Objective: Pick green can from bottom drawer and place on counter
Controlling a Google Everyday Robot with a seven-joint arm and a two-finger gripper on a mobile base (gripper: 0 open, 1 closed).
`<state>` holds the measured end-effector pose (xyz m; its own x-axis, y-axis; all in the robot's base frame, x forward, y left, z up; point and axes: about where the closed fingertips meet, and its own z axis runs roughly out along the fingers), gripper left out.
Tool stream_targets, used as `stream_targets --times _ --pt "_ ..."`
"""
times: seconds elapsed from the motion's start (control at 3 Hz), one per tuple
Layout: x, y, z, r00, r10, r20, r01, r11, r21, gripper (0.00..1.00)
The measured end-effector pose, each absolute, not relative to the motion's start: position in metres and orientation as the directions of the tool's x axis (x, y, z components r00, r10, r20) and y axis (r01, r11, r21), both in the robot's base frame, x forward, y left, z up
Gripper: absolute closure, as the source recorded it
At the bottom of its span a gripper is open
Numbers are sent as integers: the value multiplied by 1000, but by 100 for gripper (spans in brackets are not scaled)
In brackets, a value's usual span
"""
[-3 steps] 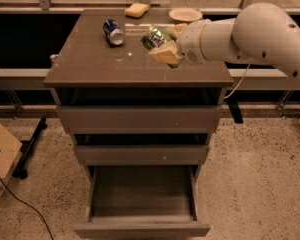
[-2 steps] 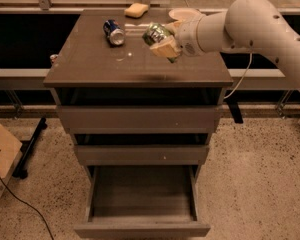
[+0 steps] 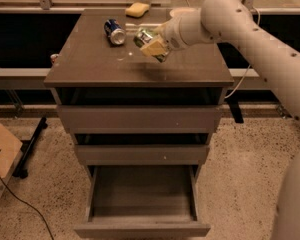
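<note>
My gripper (image 3: 151, 43) is over the middle of the counter (image 3: 95, 59), opening to let go of the green can (image 3: 144, 36). The can is tilted and is a little above the counter top. The bottom drawer (image 3: 140, 199) is pulled open below, and its tray shows nothing inside. My white arm reaches in from the right.
A blue can (image 3: 114, 31) lies on its side at the counter's back left. A yellow sponge (image 3: 137, 9) sits at the back edge. The two upper drawers (image 3: 140, 119) are slightly open. A cardboard box (image 3: 1, 156) and a cable lie on the floor at left.
My gripper has moved left and back over the counter, carrying the green can toward the blue can. The drawers have not moved.
</note>
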<state>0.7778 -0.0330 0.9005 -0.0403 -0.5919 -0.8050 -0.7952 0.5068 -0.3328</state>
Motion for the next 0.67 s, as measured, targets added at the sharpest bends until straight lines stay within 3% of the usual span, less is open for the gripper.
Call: stream_targets --times 0.33,0.67 --pt "779 -28 902 -34 -590 -806 -797 503 -335 6" --pt "779 -27 901 -35 -590 -806 -798 502 -333 0"
